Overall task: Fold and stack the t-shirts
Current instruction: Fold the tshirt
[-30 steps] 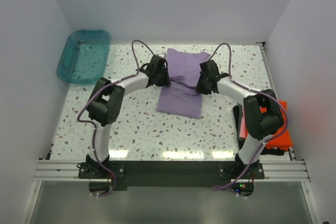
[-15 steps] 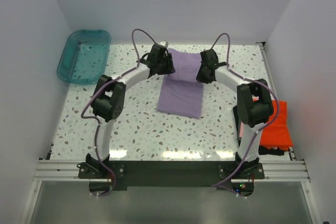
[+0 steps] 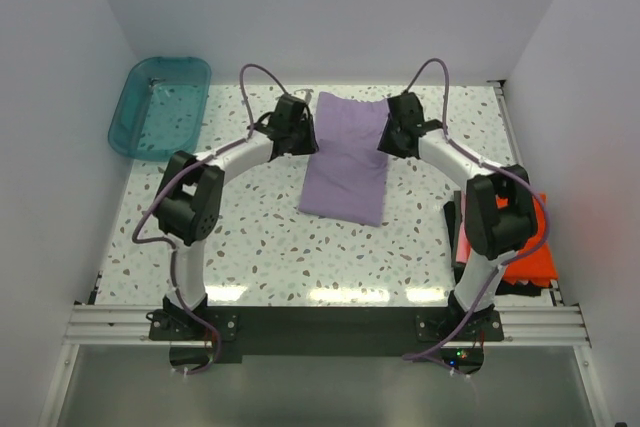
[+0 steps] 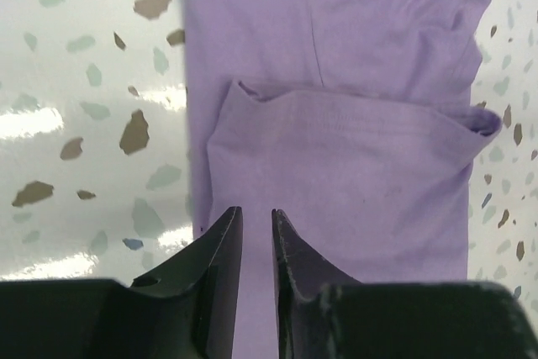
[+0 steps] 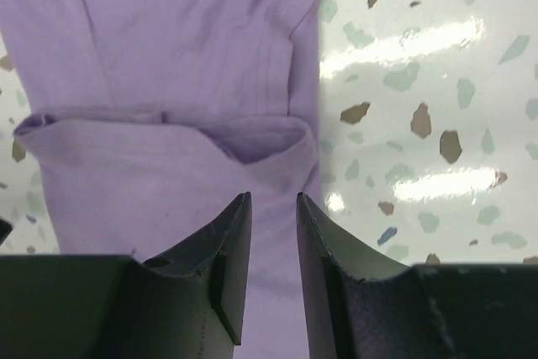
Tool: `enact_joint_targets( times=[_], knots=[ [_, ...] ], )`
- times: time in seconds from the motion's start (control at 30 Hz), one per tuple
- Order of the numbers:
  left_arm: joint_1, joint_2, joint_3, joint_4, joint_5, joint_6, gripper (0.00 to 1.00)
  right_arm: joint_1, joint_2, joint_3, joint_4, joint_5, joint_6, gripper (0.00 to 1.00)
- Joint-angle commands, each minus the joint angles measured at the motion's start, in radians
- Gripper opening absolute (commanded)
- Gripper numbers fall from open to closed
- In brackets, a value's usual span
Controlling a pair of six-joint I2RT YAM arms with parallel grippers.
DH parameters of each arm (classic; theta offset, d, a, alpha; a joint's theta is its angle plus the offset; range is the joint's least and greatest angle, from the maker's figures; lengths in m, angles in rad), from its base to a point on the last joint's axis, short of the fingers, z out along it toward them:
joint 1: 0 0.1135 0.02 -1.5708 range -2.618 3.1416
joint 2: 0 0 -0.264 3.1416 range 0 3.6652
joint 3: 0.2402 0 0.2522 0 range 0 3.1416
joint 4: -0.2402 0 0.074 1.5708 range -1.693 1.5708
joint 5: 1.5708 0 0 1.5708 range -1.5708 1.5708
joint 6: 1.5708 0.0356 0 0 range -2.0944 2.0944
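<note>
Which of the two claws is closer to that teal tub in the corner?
Left. The left gripper hangs at the purple t-shirt's left edge, the side facing the teal tub; the right gripper is at the shirt's opposite edge, farther off.

Robot lab or test cell. Plain white walls [image 3: 330,7] box in a speckled tabletop [image 3: 260,237] on three sides. A left arm [image 3: 185,205] and a right arm [image 3: 495,215], purple cables looping off each, stand mounted beside an aluminium rail [image 3: 320,325] at the near edge.
</note>
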Motion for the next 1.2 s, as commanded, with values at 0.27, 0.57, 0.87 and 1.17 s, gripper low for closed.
enact_joint_targets(
  times=[0.27,0.57,0.87,1.17],
  knots=[
    [-0.033,0.050,-0.027,0.136,0.019,-0.017,0.23,0.059,0.084,0.029,0.018,0.020,-0.030,0.32],
    [-0.054,0.053,-0.166,0.121,-0.080,-0.102,0.22,-0.017,0.268,0.178,-0.049,-0.008,-0.043,0.31],
    [-0.084,-0.028,-0.323,0.130,-0.151,-0.154,0.23,-0.009,0.250,0.108,-0.038,-0.063,-0.047,0.33],
    [-0.101,-0.201,-0.571,0.179,-0.174,-0.214,0.24,0.089,0.109,-0.070,-0.003,-0.061,-0.027,0.35]
  ],
)
